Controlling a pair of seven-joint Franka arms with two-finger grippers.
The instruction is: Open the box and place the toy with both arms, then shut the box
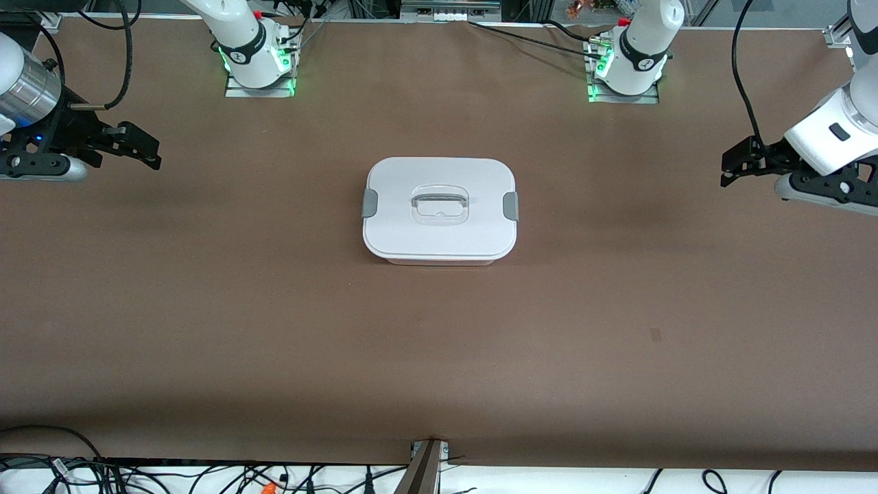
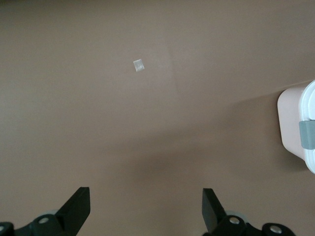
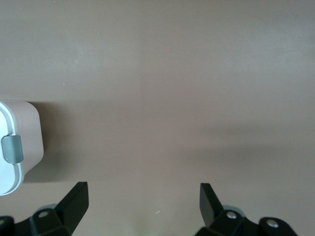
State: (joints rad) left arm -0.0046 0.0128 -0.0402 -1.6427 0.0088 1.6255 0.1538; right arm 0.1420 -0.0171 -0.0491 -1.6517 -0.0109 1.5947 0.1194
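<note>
Box [image 1: 440, 210] sat mid-frame on the brown table [image 1: 206, 309], white lid [image 1: 440, 199] on, both grey clips [image 1: 370, 203] down. Left gripper [image 1: 735, 165] hung at the frame's right edge, fingers spread wide, empty. Right gripper [image 1: 145, 152] hung at the left edge, likewise wide open and empty. Toy not visible.

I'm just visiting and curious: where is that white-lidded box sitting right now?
In the front view the box sits shut at the middle of the table, roughly midway between the open left gripper and open right gripper, both hovering near the table's ends.
</note>
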